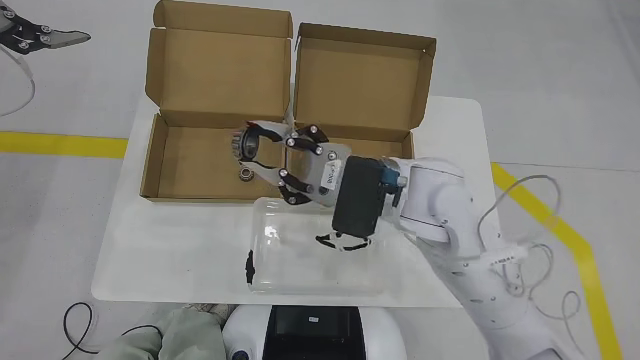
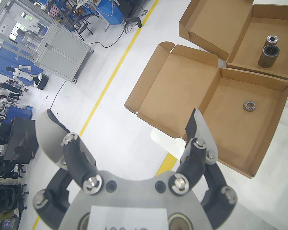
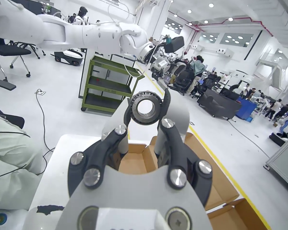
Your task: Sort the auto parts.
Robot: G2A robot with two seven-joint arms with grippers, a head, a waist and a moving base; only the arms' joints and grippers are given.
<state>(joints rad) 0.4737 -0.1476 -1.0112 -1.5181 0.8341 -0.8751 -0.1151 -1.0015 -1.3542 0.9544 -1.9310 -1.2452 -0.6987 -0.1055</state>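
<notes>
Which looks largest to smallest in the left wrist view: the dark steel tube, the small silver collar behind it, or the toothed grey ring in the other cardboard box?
1. Dark steel tube, clearly largest.
2. Small silver collar and toothed grey ring: about alike; the ring lies nearer the camera, so unranked.

White arm [image 1: 455,210], black-linked right claw [image 1: 246,147], silver screws [image 3: 177,177].
</notes>
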